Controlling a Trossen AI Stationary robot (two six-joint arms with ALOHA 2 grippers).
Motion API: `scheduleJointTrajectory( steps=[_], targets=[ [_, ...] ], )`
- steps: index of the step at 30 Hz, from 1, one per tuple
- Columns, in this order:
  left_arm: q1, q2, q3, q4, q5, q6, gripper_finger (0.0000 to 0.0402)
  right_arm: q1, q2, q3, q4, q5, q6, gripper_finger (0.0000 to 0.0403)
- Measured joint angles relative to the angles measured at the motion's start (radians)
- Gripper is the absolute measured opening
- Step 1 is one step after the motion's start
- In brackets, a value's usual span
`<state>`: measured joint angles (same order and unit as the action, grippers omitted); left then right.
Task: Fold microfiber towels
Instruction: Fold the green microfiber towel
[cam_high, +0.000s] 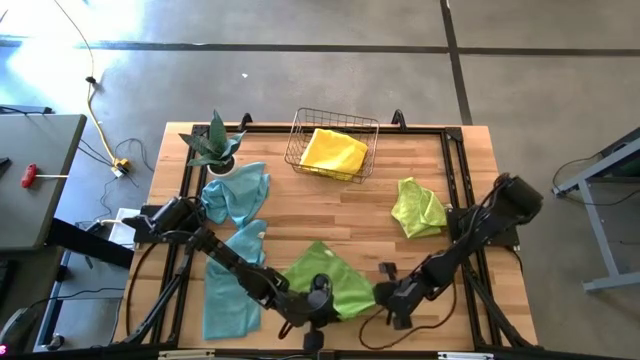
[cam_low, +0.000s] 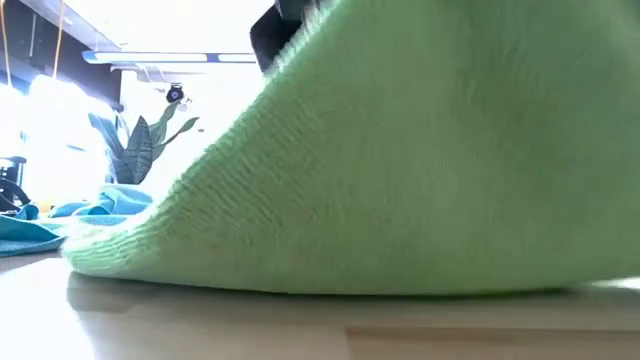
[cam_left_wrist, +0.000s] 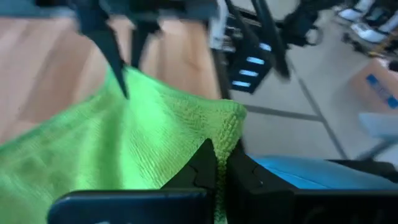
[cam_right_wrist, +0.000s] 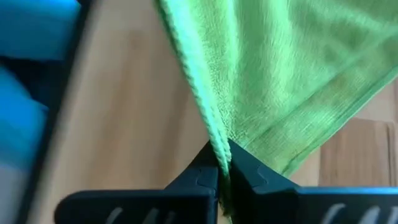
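Green towel (cam_high: 325, 278) on wooden table (cam_high: 420, 160), grey concrete floor (cam_high: 300, 70) around.

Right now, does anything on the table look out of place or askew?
Yes. One teal towel lies on the table's near left side, and a lime towel lies crumpled on the right. Both tools pinch the green towel, as expected.

Two green towels (cam_high: 325, 280), two teal towels (cam_high: 236, 195), one yellow towel (cam_high: 333, 150).
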<state>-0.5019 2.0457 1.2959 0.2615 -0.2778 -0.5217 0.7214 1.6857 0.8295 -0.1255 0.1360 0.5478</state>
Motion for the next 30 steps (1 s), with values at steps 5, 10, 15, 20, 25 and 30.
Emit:
scheduleJointTrajectory(
  steps=[5,10,15,20,25,30],
  targets=[
    [-0.010,0.000,0.000,-0.006,0.030,-0.018,0.0001,-0.011,-0.062,0.000,0.021,-0.033,0.075,0.0001],
    [-0.044,0.003,0.000,-0.049,0.018,-0.065,0.0001,-0.062,-0.045,0.004,0.082,-0.047,0.062,0.0001],
    [-0.081,0.004,0.000,-0.154,-0.062,-0.107,0.0001,-0.135,-0.021,0.068,0.050,-0.087,-0.081,0.0001],
    [-0.102,0.004,-0.001,-0.307,-0.146,-0.222,0.0001,-0.209,0.016,0.167,-0.047,-0.102,-0.239,0.0000],
    [-0.103,0.000,-0.001,-0.452,-0.193,-0.332,0.0001,-0.280,0.075,0.243,-0.112,-0.101,-0.385,0.0000],
    [-0.103,-0.014,-0.001,-0.587,-0.226,-0.441,0.0001,-0.341,0.137,0.308,-0.165,-0.082,-0.511,0.0000]
  ],
)
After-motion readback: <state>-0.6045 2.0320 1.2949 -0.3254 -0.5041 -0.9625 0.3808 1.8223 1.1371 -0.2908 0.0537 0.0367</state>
